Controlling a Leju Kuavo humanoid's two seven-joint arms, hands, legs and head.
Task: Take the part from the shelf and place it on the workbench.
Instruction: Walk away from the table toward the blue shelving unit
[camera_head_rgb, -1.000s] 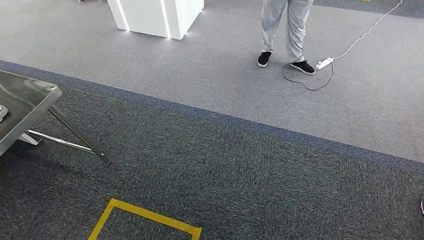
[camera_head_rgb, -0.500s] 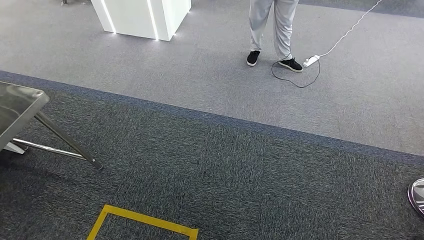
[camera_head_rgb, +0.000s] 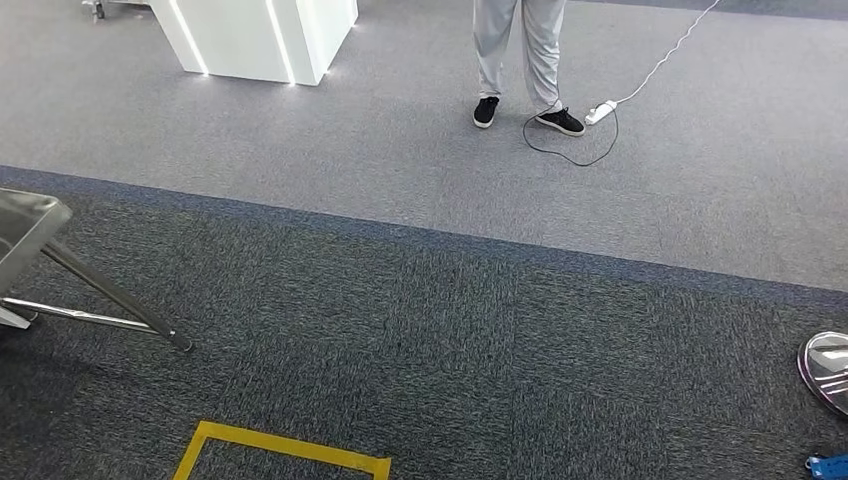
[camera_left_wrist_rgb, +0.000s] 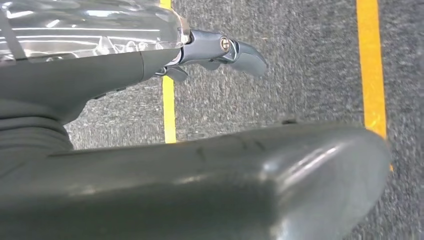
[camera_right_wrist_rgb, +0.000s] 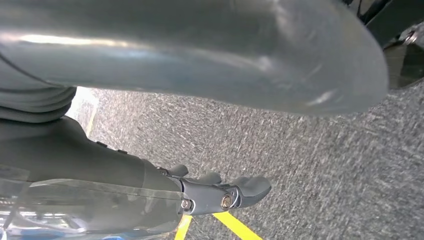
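My left hand (camera_left_wrist_rgb: 150, 100) and right hand (camera_right_wrist_rgb: 165, 150) hang over the carpet (camera_head_rgb: 420, 330), fingers loosely extended, holding nothing, presumably because I'm between stations. I can't see the part or shelf; a metal table (camera_head_rgb: 25, 235) corner sits far left.

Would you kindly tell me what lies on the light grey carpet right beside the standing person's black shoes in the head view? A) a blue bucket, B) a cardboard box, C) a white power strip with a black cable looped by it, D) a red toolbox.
C: a white power strip lies next to the person's black shoes, with a thin black cable looping on the carpet beside it.
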